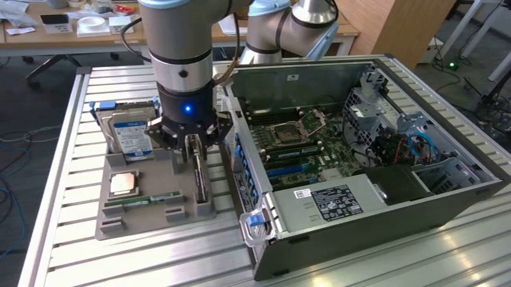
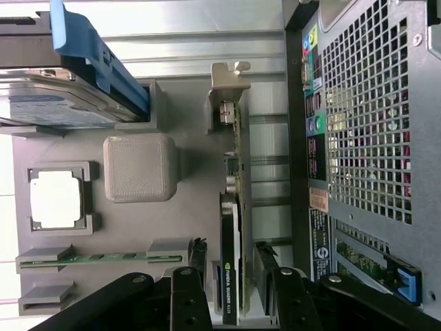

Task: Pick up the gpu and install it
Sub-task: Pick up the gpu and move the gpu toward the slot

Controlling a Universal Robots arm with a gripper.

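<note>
The gpu [image 1: 200, 186] stands on its edge in a slot of the grey holder [image 1: 152, 220], close to the open computer case [image 1: 375, 197]. In the wrist view the gpu [image 2: 230, 207] is a thin dark card with a black cooler and a tan-silver end bracket [image 2: 227, 79]. My gripper [image 1: 195, 154] hangs straight down over the card. It is open, and its fingertips [image 2: 198, 252] straddle the card's cooler end with a small gap on each side. Nothing is held in the gripper [image 2: 231, 255].
The holder also carries a blue-labelled hard drive [image 1: 131, 139], a square processor [image 1: 122, 183] and a green memory stick [image 1: 143, 200]. The case lies on its side with the motherboard [image 1: 291, 140] exposed. Its perforated back wall [image 2: 365, 138] is right beside the card.
</note>
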